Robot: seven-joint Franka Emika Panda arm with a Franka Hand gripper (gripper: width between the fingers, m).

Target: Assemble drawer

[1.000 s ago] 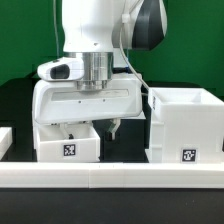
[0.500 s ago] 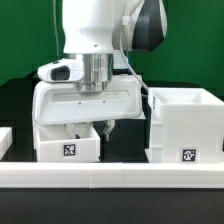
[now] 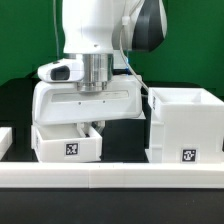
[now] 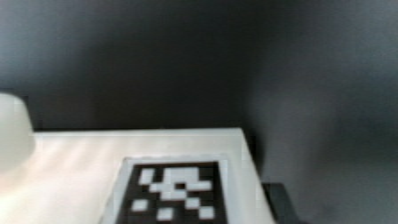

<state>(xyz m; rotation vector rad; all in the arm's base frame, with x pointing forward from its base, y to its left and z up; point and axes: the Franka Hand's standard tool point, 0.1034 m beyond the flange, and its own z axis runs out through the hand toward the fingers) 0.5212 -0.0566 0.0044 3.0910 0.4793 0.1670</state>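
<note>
A small white drawer box (image 3: 68, 148) with a black marker tag stands on the black table at the exterior view's left. A larger open white drawer housing (image 3: 185, 125) with a tag stands at the exterior view's right. My gripper (image 3: 91, 126) is low over the small box's wall that faces the housing. Its jaws are closed in on that wall, with one finger (image 3: 101, 126) on the outside. In the wrist view the box's white tagged surface (image 4: 107, 150) fills the near part. A dark fingertip (image 4: 276, 200) sits close beside its edge.
A white rail (image 3: 110, 178) runs along the front of the table. Another white part (image 3: 4, 140) shows at the exterior view's far left edge. A narrow gap of black table separates the small box from the housing. A green wall stands behind.
The outer finger has moved in from the gap toward the small box's wall, closing the jaws on it. The arm and the housing have stayed in place, but the small box has turned and shifted slightly.
</note>
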